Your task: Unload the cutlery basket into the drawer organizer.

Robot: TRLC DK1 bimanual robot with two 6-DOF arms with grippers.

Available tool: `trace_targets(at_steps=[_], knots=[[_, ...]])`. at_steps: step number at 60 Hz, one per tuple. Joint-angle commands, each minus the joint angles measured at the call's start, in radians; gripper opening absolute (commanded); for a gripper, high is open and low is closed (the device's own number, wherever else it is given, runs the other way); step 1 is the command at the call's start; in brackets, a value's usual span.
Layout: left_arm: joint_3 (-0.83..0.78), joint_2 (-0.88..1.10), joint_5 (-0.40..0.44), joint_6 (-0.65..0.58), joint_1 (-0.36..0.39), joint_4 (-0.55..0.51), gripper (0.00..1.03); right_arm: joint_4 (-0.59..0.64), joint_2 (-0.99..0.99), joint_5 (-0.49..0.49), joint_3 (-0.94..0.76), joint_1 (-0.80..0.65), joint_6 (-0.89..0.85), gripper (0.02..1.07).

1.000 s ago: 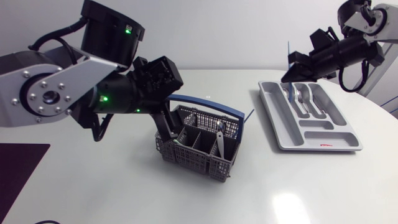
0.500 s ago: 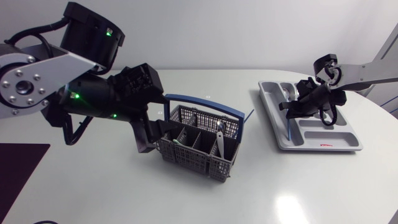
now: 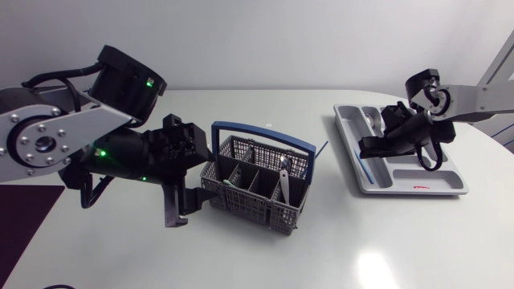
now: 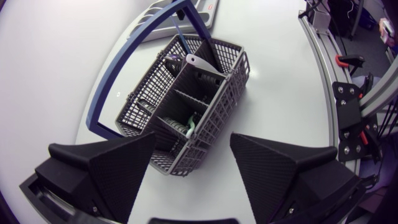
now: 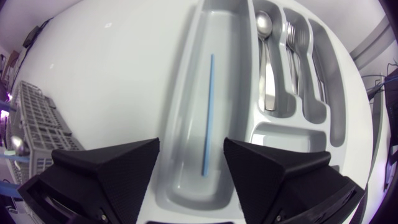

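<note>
Over the drawer organizer (image 3: pixel 438 180), at the bench's right side, the right gripper (image 5: pixel 191 148) hangs with its fingers spread wide and nothing between them. Under it a thin blue straw (image 5: pixel 207 115) lies free in the long compartment, beside a spoon (image 5: pixel 266 56) and forks (image 5: pixel 300 50) in their own slots. That delivery looks finished to me, so the step in hand is the next pick. The left gripper (image 4: pixel 191 149) hovers well up at the near corner of the cutlery basket (image 3: pixel 249 205), fingers wide apart and gripping nothing, with the corner just ahead of them. The basket stands upright near the bench's middle, its blue handle (image 3: pixel 261 132) raised, and several pieces are still inside, among them a spoon bowl (image 3: pixel 284 172) poking above the rim; the load is only partly cleared. The next move calls for lining the fingers up over one handle in a narrow cell, closing squarely and lifting straight so the mesh is not dragged along. The white bench (image 3: pixel 337 249) is smooth and glossy with bright glare, and a dark mat (image 3: pixel 24 221) lies at its left corner.
</note>
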State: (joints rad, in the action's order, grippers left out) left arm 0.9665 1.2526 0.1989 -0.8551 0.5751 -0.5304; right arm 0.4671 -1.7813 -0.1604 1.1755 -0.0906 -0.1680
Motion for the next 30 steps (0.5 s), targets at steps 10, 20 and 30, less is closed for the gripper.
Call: trace_targets(at_steps=[10, 20, 30], knots=[[0.009, 0.053, 0.034, -0.165, -0.043, 0.021, 0.76, 0.018, 0.326, -0.027, -0.215, 0.140, -0.074, 0.97], [0.032, 0.108, 0.048, -0.256, -0.044, 0.038, 0.60, 0.038, 0.571, -0.007, -0.336, 0.304, -0.073, 0.97], [0.080, 0.185, 0.056, -0.303, -0.050, 0.038, 0.45, 0.067, 0.700, 0.061, -0.389, 0.459, -0.048, 0.97]])
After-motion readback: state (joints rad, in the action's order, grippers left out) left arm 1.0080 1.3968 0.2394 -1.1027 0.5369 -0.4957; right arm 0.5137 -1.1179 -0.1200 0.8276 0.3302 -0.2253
